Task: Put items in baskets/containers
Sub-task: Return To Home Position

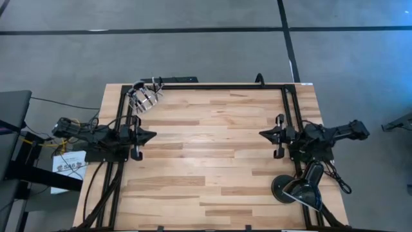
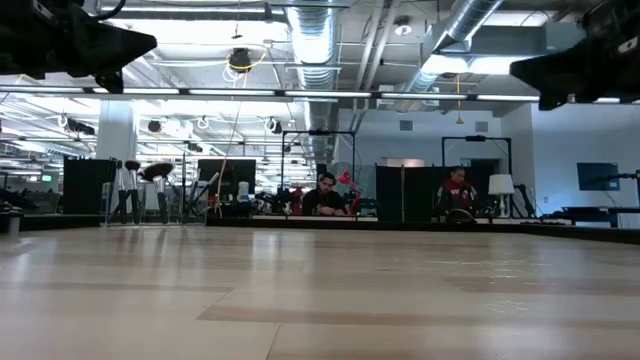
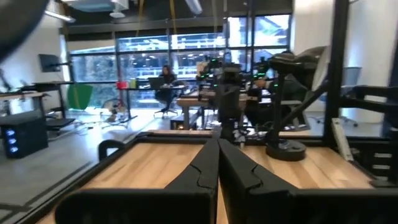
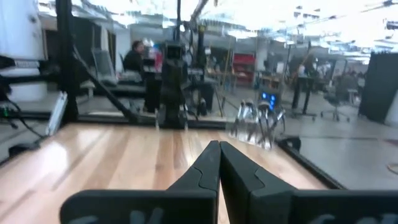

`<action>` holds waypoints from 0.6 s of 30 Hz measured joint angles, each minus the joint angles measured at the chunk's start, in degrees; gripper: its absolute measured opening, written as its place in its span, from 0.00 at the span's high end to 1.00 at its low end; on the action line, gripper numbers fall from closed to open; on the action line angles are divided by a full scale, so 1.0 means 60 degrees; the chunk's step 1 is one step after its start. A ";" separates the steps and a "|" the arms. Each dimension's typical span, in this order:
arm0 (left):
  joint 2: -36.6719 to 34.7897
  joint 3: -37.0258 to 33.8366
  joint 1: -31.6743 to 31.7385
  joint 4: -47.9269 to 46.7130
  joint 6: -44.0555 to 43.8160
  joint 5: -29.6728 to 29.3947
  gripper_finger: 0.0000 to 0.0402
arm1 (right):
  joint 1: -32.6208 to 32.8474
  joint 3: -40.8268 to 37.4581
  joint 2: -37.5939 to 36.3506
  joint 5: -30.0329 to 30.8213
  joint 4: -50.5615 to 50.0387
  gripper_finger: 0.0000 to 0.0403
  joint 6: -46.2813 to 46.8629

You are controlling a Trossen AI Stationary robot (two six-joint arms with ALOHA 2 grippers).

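The table [image 1: 212, 161] is smooth planked wood, the cup [image 1: 143, 98] clear plastic.

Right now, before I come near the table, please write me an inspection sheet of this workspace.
Surface: wooden table with black frame rails along its edges.
Job's things: clear cup at the far left corner, holding the makeup brushes; no loose brush seen.
Clutter: round black lamp base at the near right, beside the right arm.
Grippers: left gripper shut, at the left side; right gripper shut, at the right side; both hold nothing.
Cables: black cable bundle along the table's left edge.
Surroundings: grey floor; two seated people far behind the table.
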 joint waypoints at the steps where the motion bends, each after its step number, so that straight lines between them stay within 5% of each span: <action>1: 0.0000 -0.0004 0.0072 0.0017 -0.0002 0.0186 0.99 | -0.0180 0.0000 0.0007 -0.0199 -0.0103 1.00 0.0021; 7: 0.0000 -0.0170 0.0552 0.0068 -0.0590 0.1520 0.99 | -0.1244 -0.0007 0.0052 -0.1154 -0.0480 1.00 0.0435; 14: 0.0022 -0.0208 0.0869 0.0069 -0.0513 0.1839 0.99 | -0.1938 -0.0011 0.0048 -0.1777 -0.0574 1.00 0.0202; 18: 0.0022 -0.0208 0.1474 0.0149 -0.0816 0.3011 0.99 | -0.2325 -0.0015 0.0041 -0.2150 -0.0483 1.00 0.0142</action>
